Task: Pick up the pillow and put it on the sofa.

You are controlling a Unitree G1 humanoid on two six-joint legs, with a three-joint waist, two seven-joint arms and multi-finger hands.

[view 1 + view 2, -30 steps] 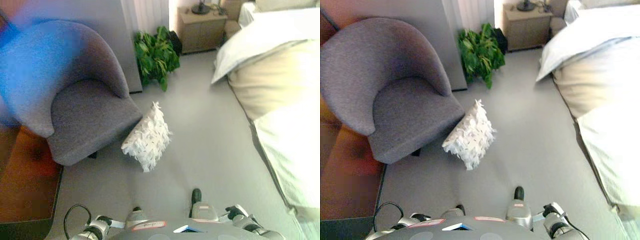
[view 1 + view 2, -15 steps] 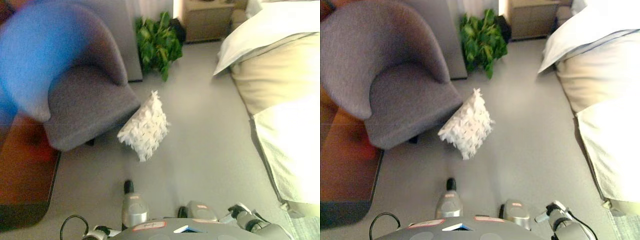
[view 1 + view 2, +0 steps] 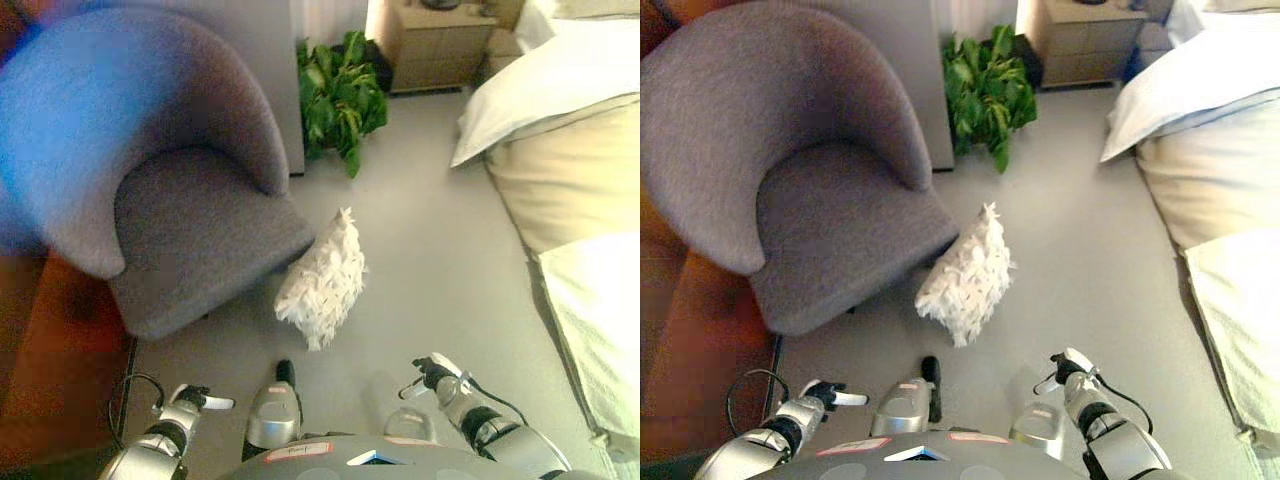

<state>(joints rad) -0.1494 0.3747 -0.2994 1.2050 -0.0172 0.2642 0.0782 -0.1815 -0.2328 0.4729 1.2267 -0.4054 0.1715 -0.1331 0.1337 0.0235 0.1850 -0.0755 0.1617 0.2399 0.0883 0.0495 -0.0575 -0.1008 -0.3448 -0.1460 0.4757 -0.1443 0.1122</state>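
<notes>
Grey carpet floor (image 3: 420,260) holds white fluffy square pillow (image 3: 322,282) leaning at 4 o'clock of grey fabric tub sofa (image 3: 170,200), left hand (image 3: 825,394) and right hand (image 3: 1065,367) low, empty, fingers relaxed.

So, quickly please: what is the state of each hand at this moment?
Left hand: low at the lower left, holding nothing; open.
Right hand: low at the lower right, holding nothing; open.

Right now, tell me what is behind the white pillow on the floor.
The white pillow leans on the grey armchair seat's front. A potted plant stands farther back. The floor strip under that edge is hidden.
</notes>
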